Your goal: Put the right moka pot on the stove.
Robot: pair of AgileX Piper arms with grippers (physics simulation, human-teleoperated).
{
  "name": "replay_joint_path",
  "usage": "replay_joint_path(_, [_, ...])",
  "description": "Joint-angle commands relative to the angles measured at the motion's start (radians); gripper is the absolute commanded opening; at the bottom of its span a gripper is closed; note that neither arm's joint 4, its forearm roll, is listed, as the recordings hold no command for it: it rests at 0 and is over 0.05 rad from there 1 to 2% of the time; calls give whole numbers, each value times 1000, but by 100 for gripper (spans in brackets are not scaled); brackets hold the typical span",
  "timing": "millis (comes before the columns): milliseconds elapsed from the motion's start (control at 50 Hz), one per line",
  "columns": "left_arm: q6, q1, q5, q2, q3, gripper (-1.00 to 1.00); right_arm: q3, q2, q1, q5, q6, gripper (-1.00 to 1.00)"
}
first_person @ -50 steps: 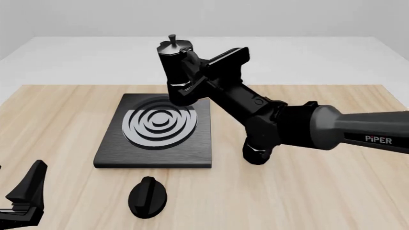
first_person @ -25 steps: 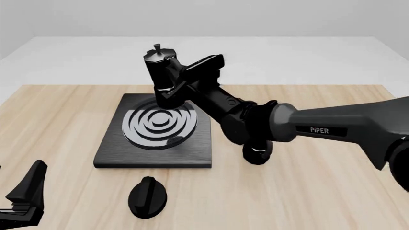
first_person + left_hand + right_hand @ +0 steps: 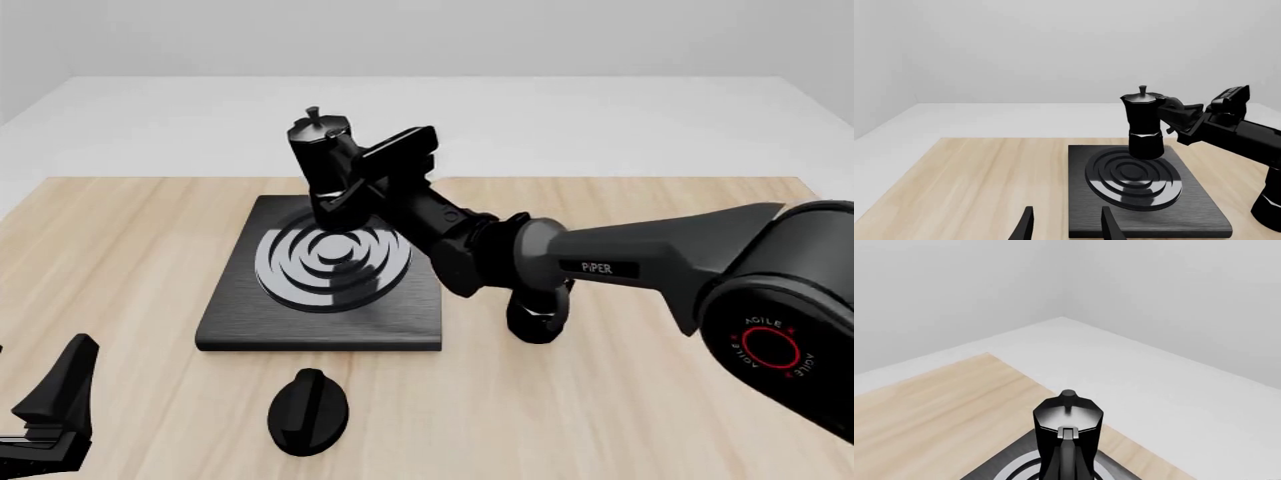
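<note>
While the right arm swings leftward across the front view, the right moka pot (image 3: 324,165) travels with it, moving since a second ago from above the far right corner of the stove (image 3: 326,272) to over its far half, and sitting lower too. The right gripper (image 3: 358,178) is closed on the pot's handle side, holding it upright; in the left wrist view the pot (image 3: 1145,127) hangs just above the far edge of the burner rings (image 3: 1135,178), and whether its base touches them I cannot tell. From the right wrist camera the black lid and knob (image 3: 1067,412) face us with the handle running down toward the lens. One pot is clearly seen, one stove, one black oval knob (image 3: 308,410) lying on the wooden table (image 3: 627,400) near the stove's front edge; a dark shape behind the right arm could be a second pot, but it is too hidden to say. The left gripper (image 3: 51,412) has not budged, parked at the near left corner, fingers (image 3: 1026,226) parted and holding nothing.
</note>
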Motion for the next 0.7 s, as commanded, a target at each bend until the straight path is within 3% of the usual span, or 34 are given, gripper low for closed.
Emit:
replay_joint_path(20, [0, 0, 0, 0, 0, 100, -85, 40, -1, 4, -3, -100])
replay_joint_path(220, [0, 0, 0, 0, 0, 100, -101, 93, 17, -7, -13, -100])
replay_joint_path(700, [0, 0, 0, 0, 0, 100, -47, 108, 11, -49, 22, -100])
